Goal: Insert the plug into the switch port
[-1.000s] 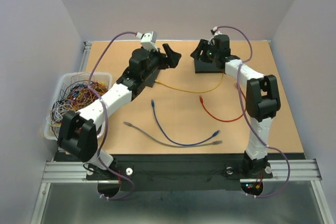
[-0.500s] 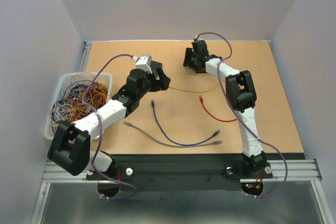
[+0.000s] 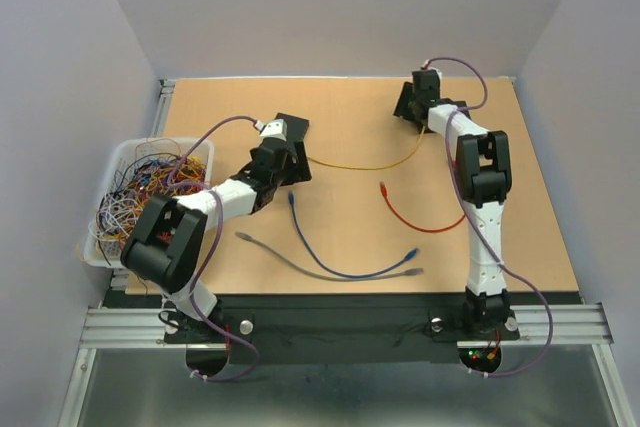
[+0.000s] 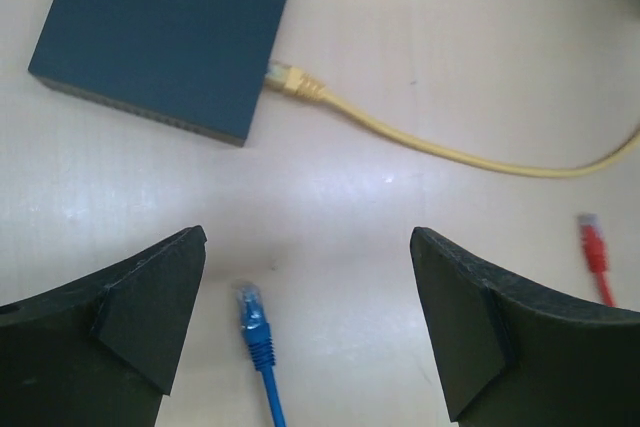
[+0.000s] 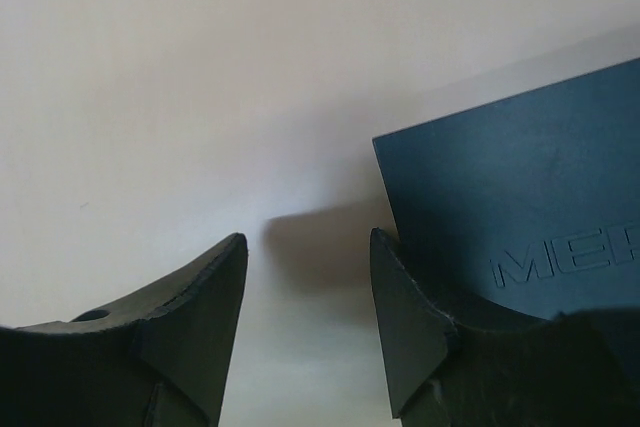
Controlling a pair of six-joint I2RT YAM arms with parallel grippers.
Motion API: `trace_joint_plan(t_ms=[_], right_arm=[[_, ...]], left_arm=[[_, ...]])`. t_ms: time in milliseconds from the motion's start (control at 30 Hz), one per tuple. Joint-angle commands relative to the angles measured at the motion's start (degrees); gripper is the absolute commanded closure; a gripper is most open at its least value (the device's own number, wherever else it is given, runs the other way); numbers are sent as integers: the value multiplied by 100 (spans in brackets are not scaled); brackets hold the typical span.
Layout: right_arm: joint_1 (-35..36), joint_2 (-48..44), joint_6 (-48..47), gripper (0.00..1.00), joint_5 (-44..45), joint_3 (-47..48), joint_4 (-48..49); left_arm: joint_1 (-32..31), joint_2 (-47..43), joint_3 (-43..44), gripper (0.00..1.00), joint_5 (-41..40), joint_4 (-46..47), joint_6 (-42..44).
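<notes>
Fingers of left hand wide apart above blue plug, switch beyond

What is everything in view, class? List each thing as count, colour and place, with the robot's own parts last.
Left switch: 1, dark blue, table's far left, yellow plug inserted.
Right switch: 1, dark blue, far right, beside the right tool.
Yellow cable: 1, yellow, leading from the left switch rightward.
Red cable: 1, red, loose, right of centre.
Blue cable: 1, blue, loose, centre.
Grey cable: 1, grey, loose, near centre front.
Bin: 1, white, left edge, holding tangled multicoloured wires.
Table: 1, tan.
Left tool: 1, black, open above the blue cable's end.
Right tool: 1, black, open.
</notes>
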Motion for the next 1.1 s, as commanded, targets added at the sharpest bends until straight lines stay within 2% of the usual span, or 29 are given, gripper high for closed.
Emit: trace_joint_plan(t_ms=[0,267,433,533,567,633,800,867,900,1067], right_arm=[[-419,-64,-211,42,226,-208,-305],[-516,-397,-247,41,488,-629,-313],[-788,-775,-124,40,735,-990,-305],[-973,-1117,8,33,700,-1174,-296],[-982,-1206,-1,26,717,-1218,-287],[-982,-1504,-18,19,779,-1359,-261],[-991,-2138,8,13,691,-1702,-51],[-982,-2313,8,11,717,-1790,47],[-991,-2401,17,11,744,-1816,125],[-1052,-2201,52,9,999,-1562,205]], left_arm=[[143,530,335,5,-212,111,-1],[522,1664,783,5,34,620,-133],[724,2226,1398,5,244,691,-72],[768,2551,1803,5,350,691,-71],[803,2640,1917,5,368,691,-54],[856,2921,2277,5,464,682,-63],[1057,3457,3198,5,570,568,-133],[1224,3817,3708,6,1034,237,-177],[1295,3905,4050,7,1001,251,-142],[1567,4178,4932,7,1114,-56,-142]])
